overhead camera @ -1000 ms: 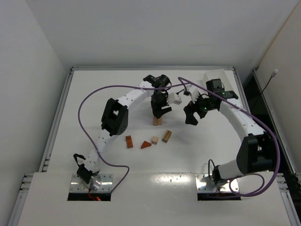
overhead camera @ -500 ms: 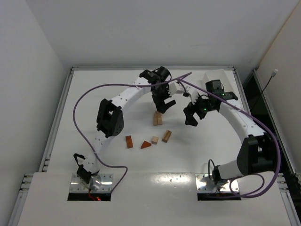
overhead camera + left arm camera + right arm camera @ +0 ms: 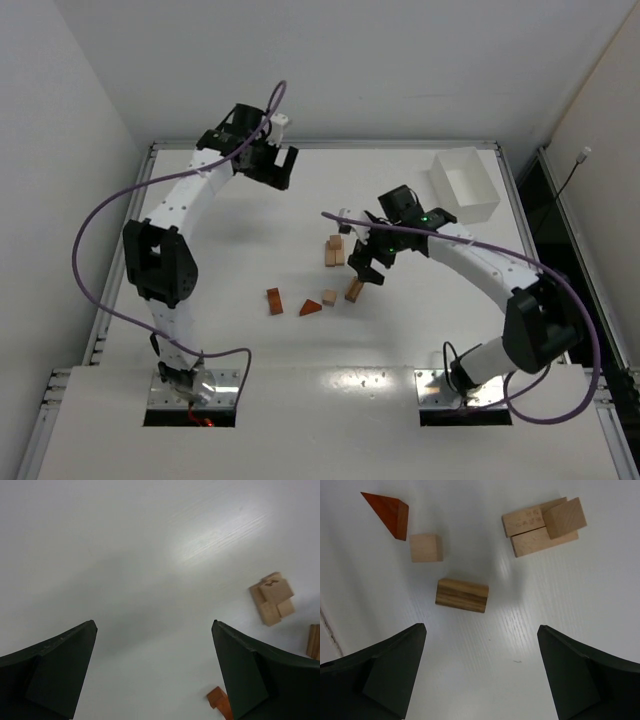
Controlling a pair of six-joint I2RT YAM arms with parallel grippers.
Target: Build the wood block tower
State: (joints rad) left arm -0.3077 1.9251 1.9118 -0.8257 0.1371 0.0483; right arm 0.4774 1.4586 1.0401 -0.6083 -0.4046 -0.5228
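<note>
The tower (image 3: 334, 251) is a low stack of tan wood blocks at mid-table, with a small tan cube on two bricks; the right wrist view shows the stack (image 3: 542, 522) and the left wrist view shows it too (image 3: 272, 599). In front lie loose wood blocks: a striped brick (image 3: 354, 290) (image 3: 462, 595), a tan cube (image 3: 329, 297) (image 3: 426, 547), a reddish wedge (image 3: 311, 307) (image 3: 387, 512) and a reddish brick (image 3: 274, 301). My right gripper (image 3: 364, 266) (image 3: 481, 630) hangs open just right of the striped brick, empty. My left gripper (image 3: 278, 166) (image 3: 154, 625) is open and empty, far back left.
A white rectangular box (image 3: 464, 185) stands at the back right. Purple cables loop from both arms over the table. A raised metal rim (image 3: 150, 200) edges the table.
My left arm has let go at the stack and swung away to the back left, jaws wide. My right arm has come in from the right to hover by the loose blocks.
</note>
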